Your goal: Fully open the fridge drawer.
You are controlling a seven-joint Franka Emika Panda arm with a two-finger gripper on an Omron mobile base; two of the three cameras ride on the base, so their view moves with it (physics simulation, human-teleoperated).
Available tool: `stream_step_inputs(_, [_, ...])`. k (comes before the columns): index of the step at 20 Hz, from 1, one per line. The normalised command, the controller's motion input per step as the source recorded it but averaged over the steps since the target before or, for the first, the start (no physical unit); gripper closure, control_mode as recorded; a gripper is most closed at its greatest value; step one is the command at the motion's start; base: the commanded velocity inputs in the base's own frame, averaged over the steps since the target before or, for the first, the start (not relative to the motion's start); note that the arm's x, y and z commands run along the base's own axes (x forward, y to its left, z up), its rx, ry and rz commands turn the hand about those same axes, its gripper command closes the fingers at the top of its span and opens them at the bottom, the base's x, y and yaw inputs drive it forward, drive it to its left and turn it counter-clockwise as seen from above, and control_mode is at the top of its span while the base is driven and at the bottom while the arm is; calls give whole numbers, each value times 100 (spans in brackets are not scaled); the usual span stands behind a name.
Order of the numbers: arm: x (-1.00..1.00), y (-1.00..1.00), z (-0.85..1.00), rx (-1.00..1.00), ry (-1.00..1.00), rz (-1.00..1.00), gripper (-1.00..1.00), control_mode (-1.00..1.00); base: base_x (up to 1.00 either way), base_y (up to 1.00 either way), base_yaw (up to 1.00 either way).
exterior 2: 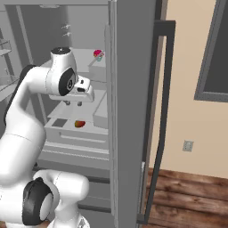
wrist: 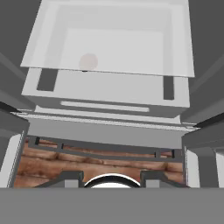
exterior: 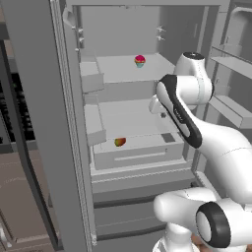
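The gripper [exterior 2: 73, 103] hangs inside the open fridge, pointing down above the drawer's front edge; in the hand view its two dark fingertips [wrist: 70, 177] stand well apart, with nothing between them. The fridge drawer [exterior: 135, 156] lies below and just ahead of the gripper, a wide, shallow, light-grey box near the bottom of the fridge interior. Its long, thin, pale handle [wrist: 104, 106] runs sideways across the drawer front, so the coming move, as I judge it, is a drop onto that bar with the fingers across it, then a pull straight out toward the base. The drawer seems only partly out, its back half lying under the shelf [wrist: 109, 39] above, so most of the travel looks undone. Inside the drawer, near its left front corner in the left base view, sits a small red and green fruit [exterior: 119, 142]. Farther back, on the upper shelf [exterior: 128, 69] about midway between its front and rear edges, stands a small pink and teal cupcake-like item [exterior: 140, 61].
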Motion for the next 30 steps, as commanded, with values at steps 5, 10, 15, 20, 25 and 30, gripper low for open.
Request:
stream_step_inputs(5, [0,0,0,0,-4,0,-100,-100,0,0,0])
stream_step_inputs(10, [-8,0,-2,-1,0,0,-100,-100,0,0,0])
stream_step_inputs(15, [-3,41,-47,-6,0,0,-100,-100,0,0,0])
stream_step_inputs(20, [0,32,-76,-1,1,0,-100,-100,0,0,0])
stream_step_inputs(25, [0,3,-69,0,0,0,-100,-100,0,0,0])
stream_step_inputs(30, [0,0,-47,0,0,0,-100,-100,0,0,0])
